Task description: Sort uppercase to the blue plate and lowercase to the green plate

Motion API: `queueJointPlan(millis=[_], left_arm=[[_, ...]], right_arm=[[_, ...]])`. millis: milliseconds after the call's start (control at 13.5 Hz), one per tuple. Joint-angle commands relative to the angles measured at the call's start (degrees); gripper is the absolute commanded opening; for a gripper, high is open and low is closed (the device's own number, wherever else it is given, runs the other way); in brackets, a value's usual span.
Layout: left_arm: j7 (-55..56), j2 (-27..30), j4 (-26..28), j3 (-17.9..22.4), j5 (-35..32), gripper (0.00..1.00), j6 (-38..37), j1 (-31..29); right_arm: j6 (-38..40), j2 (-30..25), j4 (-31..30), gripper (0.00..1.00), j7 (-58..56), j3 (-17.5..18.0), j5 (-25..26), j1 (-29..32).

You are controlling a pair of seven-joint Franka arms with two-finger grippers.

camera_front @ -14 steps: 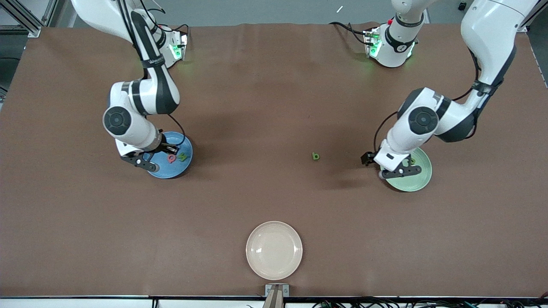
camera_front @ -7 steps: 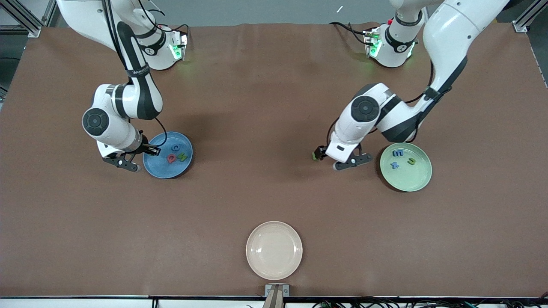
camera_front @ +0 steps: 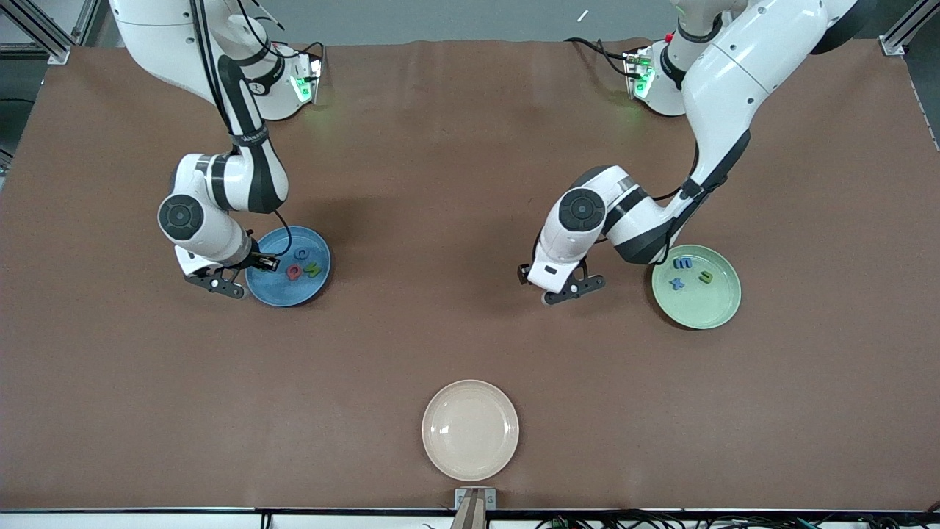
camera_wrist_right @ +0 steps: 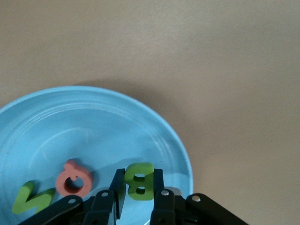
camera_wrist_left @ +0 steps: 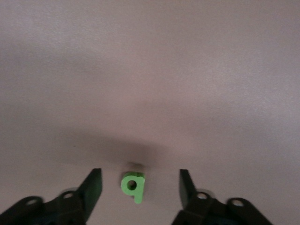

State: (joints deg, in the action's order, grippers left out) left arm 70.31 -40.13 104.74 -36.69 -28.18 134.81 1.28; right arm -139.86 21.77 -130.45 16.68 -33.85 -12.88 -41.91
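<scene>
The blue plate holds a blue C, a red Q and a green N. Over its rim, my right gripper is shut on a green uppercase B. The green plate holds lowercase blue m, blue x and green u. A green lowercase letter lies on the table, hidden under the hand in the front view. My left gripper is low over it, open, a finger on each side, not touching.
A cream-beige plate with nothing in it sits near the front camera's edge, midway along the table. Bare brown table lies between the blue and green plates.
My left arm has swung from over the green plate to the lone green letter, and its fingers have narrowed. My right gripper, still shut, shifted from over the plate's middle to its rim.
</scene>
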Motion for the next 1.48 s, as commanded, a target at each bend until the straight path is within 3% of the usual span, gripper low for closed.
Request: queueJointPlan(millis=[0,519,741,815,889,963,1185,1407], left_arm=[[1.06,-1.35,-1.73,0.48,-0.91,0.62,-0.77,0.83],[1.15,-2.06,-0.33,0.48,-0.92,0.6,-0.77,0.74],[1.15,-1.97,0.9,0.48,-0.92,0.58,-0.77,0.57],[1.15,-1.97,0.91,0.48,-0.92,0.58,-0.77,0.66],[1.15,-1.97,0.99,0.48,-0.92,0.57,-0.77,0.66],[1.15,-1.97,0.99,0.48,-0.92,0.56,-0.77,0.66],[1.24,-2.06,0.99,0.48,-0.92,0.52,-0.77,1.01],[1.24,-2.06,0.99,0.48,-0.92,0.5,-0.77,1.18]], right_arm=[[-0.15,-0.24,-0.42,0.02,-0.6,1.06,-2.67,-0.28],[-0.06,0.2,-0.33,0.03,-0.68,2.38,-4.96,-0.19],[0.12,0.2,-0.33,0.08,-0.77,2.38,-4.96,0.25],[0.2,0.2,-0.33,0.32,-0.68,2.38,-4.96,0.34],[0.12,0.2,-0.24,0.83,-0.68,2.38,-4.96,0.25],[0.12,0.2,-0.24,1.0,-0.68,2.38,-4.96,0.25],[2.3,-0.23,0.8,1.0,-0.77,2.3,-4.87,0.16],[16.06,-0.85,9.13,1.0,-3.22,0.38,-4.26,0.86]])
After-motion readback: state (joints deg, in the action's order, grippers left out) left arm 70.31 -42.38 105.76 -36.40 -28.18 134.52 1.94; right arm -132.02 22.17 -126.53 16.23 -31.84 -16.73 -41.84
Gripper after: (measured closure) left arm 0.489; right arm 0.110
